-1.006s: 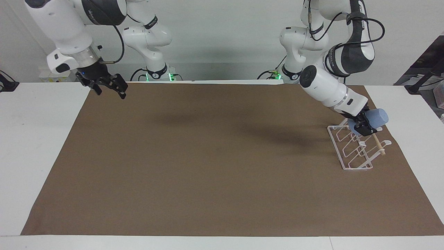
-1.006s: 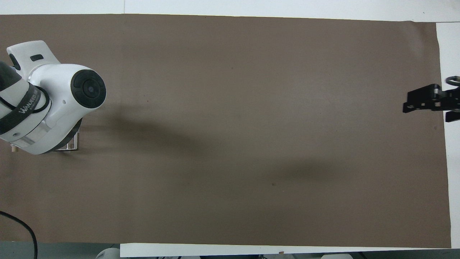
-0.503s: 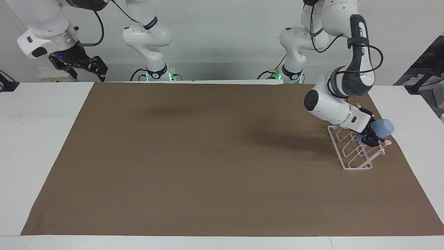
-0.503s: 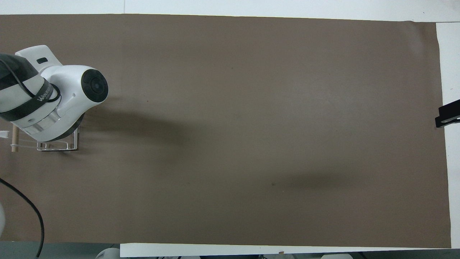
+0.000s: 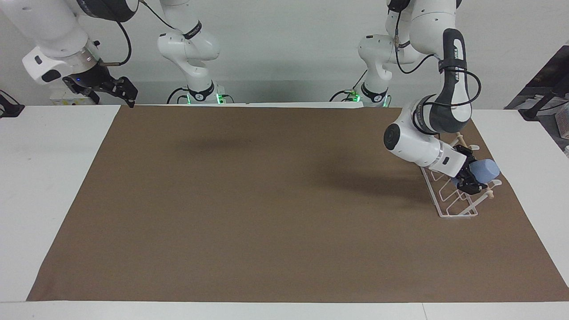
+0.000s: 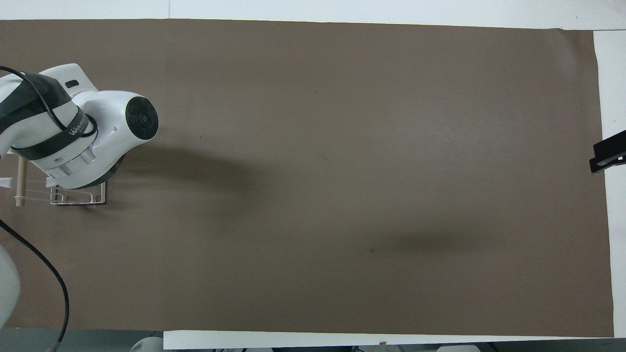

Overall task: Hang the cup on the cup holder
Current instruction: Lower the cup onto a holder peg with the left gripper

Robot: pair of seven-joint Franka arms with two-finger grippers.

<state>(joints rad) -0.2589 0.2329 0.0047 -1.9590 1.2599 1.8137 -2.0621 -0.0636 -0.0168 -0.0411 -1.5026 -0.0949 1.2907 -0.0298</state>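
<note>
Cup (image 5: 485,169) lies tilted on its side in the left gripper (image 5: 469,182), whose fingers are closed on it near its rim, base pointing toward the left arm's end of the table. Directly under the gripper stands the holder (image 5: 453,200), a white wire rack on the brown mat (image 5: 266,213); cup and prongs look to be touching, though I cannot tell if it is hooked on. The right gripper (image 5: 118,89) waits raised near the middle of the mat's edge at the right arm's end, fingers apart, holding nothing.
</note>
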